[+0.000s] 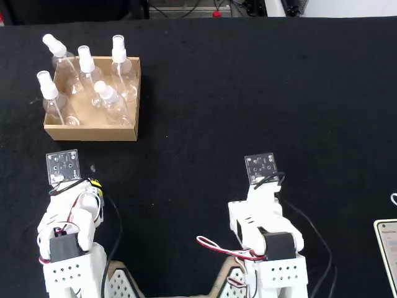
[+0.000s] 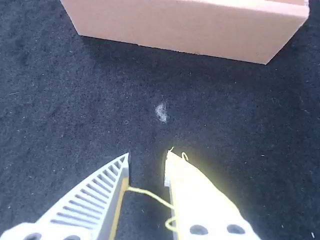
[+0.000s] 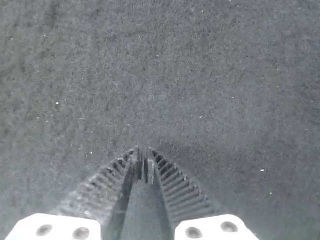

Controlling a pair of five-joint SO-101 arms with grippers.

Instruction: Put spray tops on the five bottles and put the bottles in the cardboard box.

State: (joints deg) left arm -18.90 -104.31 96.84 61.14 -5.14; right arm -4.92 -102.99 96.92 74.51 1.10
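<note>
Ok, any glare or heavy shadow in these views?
Left wrist view: glare washes out one side of the left tool, and the box wall is very bright. Right wrist view: dim light, the right tool is dark. High view: even light, small glints on the bottles.

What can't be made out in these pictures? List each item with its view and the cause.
High view: pale flat object at the right edge, cut off by the frame; unidentifiable.
Left wrist view: cardboard box cut off by the frame; its near wall hides the contents.
High view: bottles too small and overlapping to tell whether their spray tops are fully seated.
</note>
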